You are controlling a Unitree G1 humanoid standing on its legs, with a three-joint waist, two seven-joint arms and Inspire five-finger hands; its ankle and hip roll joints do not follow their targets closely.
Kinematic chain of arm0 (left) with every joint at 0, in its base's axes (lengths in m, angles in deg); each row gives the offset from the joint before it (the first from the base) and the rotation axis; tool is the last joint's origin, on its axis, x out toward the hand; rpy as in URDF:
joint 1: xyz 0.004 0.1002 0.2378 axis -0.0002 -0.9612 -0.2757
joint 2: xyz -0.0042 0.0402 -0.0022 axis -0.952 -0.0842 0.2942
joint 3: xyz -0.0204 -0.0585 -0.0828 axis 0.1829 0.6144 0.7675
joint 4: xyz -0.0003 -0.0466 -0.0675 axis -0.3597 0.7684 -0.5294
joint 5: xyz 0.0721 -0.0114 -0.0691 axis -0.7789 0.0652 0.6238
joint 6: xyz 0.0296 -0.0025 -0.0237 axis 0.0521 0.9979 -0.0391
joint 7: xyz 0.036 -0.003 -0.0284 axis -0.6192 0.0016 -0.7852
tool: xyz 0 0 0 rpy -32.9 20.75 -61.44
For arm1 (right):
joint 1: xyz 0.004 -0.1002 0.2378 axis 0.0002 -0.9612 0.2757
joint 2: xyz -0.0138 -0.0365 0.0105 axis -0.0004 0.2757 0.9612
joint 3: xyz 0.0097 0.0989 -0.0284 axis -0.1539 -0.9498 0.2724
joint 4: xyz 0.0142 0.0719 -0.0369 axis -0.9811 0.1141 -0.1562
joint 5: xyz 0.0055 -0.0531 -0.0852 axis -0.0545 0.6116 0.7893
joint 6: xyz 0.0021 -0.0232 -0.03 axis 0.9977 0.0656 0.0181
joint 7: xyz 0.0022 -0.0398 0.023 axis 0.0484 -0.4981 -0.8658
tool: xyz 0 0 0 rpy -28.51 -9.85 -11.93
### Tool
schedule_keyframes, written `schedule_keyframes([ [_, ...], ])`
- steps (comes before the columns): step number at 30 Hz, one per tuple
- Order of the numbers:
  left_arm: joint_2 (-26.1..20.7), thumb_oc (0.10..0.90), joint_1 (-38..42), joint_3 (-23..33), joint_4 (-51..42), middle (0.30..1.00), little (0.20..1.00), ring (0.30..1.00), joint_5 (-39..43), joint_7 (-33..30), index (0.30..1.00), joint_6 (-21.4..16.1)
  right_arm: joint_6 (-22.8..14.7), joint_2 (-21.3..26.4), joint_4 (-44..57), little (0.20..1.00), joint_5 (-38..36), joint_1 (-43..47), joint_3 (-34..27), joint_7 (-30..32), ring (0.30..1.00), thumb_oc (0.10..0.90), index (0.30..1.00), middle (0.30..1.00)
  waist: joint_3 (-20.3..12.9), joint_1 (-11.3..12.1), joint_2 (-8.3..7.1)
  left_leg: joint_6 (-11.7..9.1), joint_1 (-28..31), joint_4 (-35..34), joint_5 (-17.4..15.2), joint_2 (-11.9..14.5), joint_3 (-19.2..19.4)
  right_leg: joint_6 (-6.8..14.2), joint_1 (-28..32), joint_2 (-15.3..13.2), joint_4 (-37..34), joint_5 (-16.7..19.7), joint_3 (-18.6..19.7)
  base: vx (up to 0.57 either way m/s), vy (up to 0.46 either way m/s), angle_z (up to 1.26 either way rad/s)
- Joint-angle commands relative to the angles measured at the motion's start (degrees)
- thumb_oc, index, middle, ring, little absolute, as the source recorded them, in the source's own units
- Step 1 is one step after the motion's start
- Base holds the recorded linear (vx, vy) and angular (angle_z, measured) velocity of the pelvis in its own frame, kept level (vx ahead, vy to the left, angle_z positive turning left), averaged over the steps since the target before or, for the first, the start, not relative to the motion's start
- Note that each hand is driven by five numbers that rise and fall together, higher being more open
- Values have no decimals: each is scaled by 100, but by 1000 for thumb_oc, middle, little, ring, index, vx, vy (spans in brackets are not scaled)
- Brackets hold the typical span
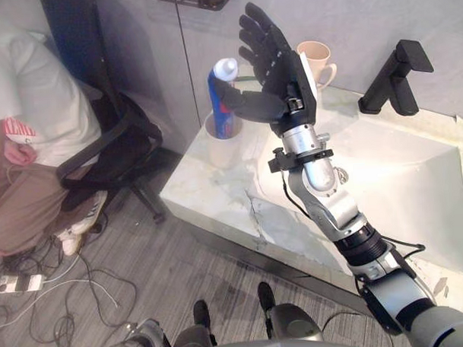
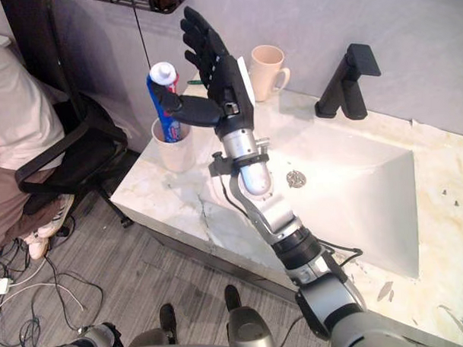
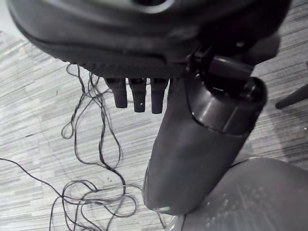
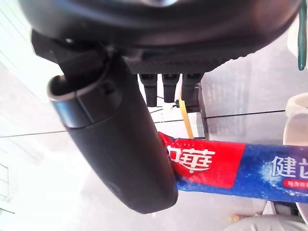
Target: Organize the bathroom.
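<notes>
Standing upright in a white plastic cup [image 2: 174,153] at the marble bench [image 2: 171,198] corner, the blue-and-red toothpaste tube [image 2: 163,100] lies just beside the right hand [image 2: 217,75], its long axis vertical. That hand is spread wide, thumb reaching toward the tube, holding nothing; the left hand [image 3: 139,91] hangs low over the floor, fingers relaxed, far from it.

We see the right robot hand [image 1: 276,65] spread open beside the toothpaste tube [image 1: 222,98], which stands in a white cup [image 1: 222,143] on the tabletop [image 1: 217,191].
</notes>
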Motion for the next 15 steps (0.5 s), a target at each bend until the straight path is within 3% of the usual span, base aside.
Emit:
schedule_keyframes([
  [1, -138, 800, -28, -131, 397, 900, 900, 900, 35, -22, 900, 20, -997, -288, 1016, 900, 110, 587, -452, -24, 900, 800, 900, 900, -351, -29, -209, 66, 97, 870, -463, 226, 273, 426, -545, -126, 859, -344, 408, -42, 2, 1],
  [15, -138, 800, 3, -144, 335, 900, 900, 900, 54, -29, 900, -24, -652, -295, 913, 900, -118, 548, -396, -212, 900, 800, 900, 900, -292, -53, -172, 67, 33, 909, -461, 192, 264, 414, -557, -131, 836, -327, 427, -10, 0, 0],
])
